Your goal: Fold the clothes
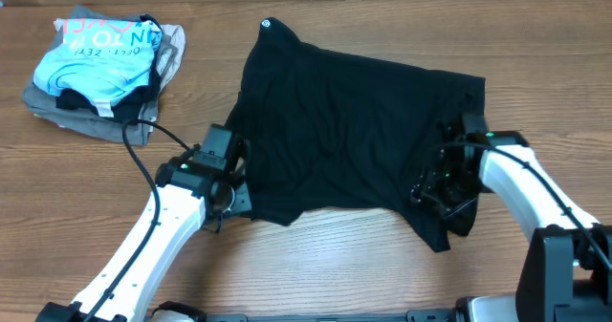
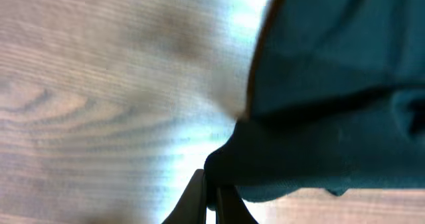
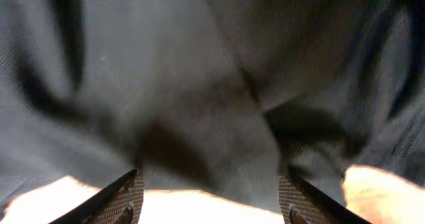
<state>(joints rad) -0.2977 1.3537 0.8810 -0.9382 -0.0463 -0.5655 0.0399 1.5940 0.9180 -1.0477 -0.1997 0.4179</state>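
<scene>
The black shirt lies spread and rumpled across the table's middle, a small white mark at its far left corner. My left gripper is at the shirt's near left corner; in the left wrist view its fingers are shut on the dark fabric edge. My right gripper is at the shirt's near right part; in the right wrist view its fingers are wide open with black cloth just beyond and between them.
A pile of folded clothes sits at the far left: a light blue printed shirt on grey garments. A black cable loops from the left gripper back along the left arm. The wooden table shows all round.
</scene>
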